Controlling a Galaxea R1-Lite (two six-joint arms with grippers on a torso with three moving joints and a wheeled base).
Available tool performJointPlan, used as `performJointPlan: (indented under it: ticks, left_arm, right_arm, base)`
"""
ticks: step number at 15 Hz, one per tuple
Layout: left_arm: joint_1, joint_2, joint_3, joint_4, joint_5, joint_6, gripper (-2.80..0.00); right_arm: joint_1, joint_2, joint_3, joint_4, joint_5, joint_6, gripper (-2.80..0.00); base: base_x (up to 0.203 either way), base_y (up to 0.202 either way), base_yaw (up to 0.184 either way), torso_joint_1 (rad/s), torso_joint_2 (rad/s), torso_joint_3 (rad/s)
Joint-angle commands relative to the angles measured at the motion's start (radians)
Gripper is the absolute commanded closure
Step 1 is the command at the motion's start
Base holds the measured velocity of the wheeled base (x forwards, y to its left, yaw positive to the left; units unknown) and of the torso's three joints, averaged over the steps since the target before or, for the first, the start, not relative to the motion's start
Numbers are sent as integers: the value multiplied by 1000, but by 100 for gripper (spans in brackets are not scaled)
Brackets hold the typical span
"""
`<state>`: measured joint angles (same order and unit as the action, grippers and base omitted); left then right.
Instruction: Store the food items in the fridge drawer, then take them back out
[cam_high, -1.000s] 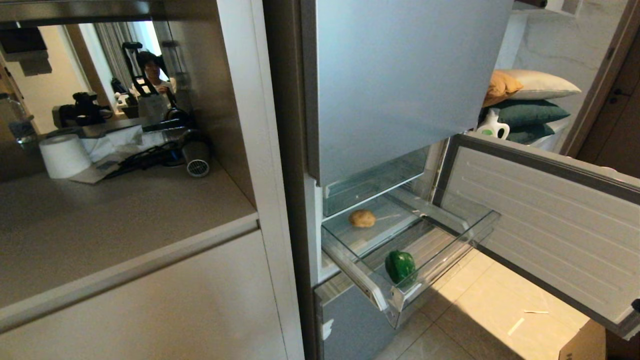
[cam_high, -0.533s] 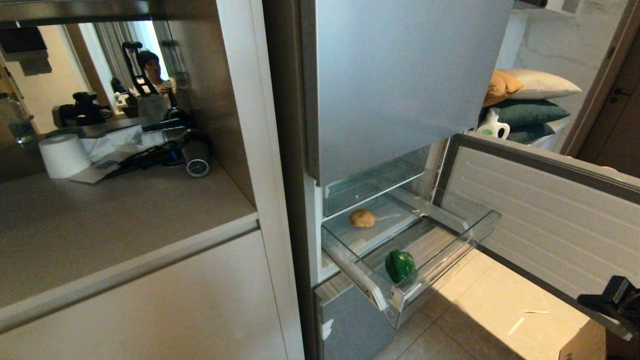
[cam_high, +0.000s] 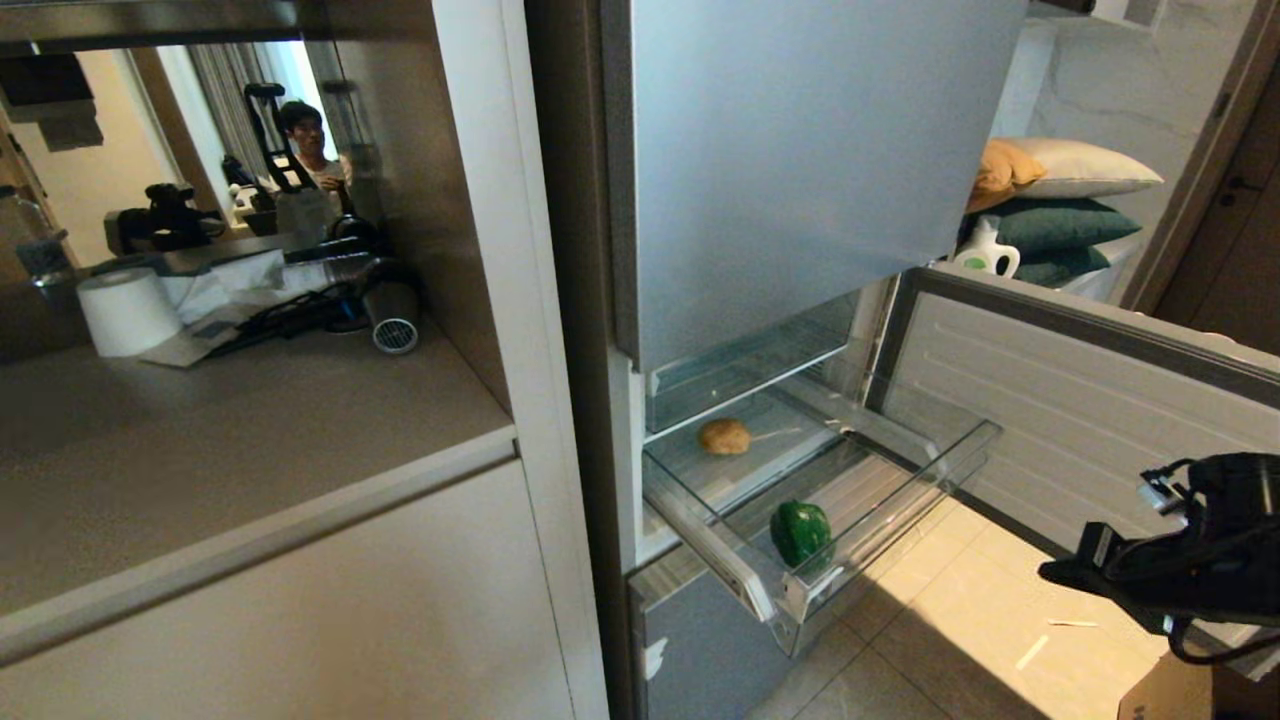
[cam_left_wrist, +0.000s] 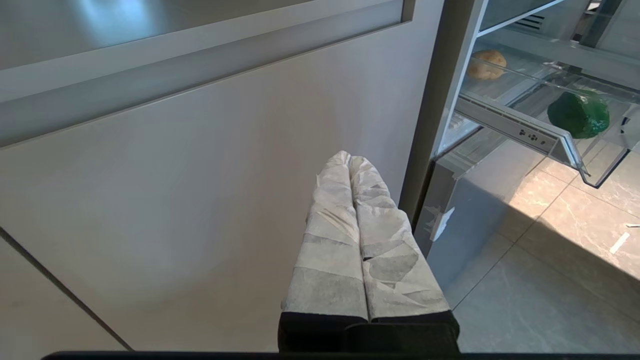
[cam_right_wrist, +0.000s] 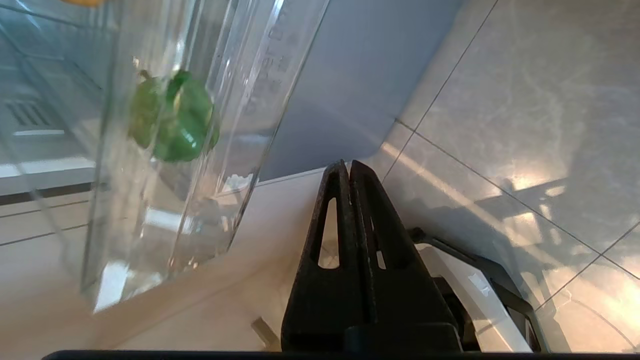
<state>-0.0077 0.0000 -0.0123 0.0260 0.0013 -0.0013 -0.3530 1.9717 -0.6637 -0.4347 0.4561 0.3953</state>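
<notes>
**Right gripper shut, empty, beside the drawer**

My right gripper is pressed shut, holding nothing, right of the pulled-out drawer. The pepper lies near its front; the potato at its back. My left gripper, also shut, faces the cabinet.

The bell pepper lies in the fridge drawer, near its front, the potato behind it.

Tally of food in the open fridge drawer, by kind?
potato: 1
green bell pepper: 1
Total: 2, both lying in the clear fridge drawer, apart from each other.
</notes>
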Motion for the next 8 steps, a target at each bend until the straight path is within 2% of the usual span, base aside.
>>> performJointPlan:
  ticks: [1,8]
  left_arm:
    - [0,2,0,0,2,0,0]
    - [0,2,0,0,0,0,0]
  right_arm:
    - [26,105,-57,-1,3,3,0]
    - [75,218,-242,-3,7,-27,0]
  base:
    - [0,0,0,0,0,0]
    - [0,0,0,0,0,0]
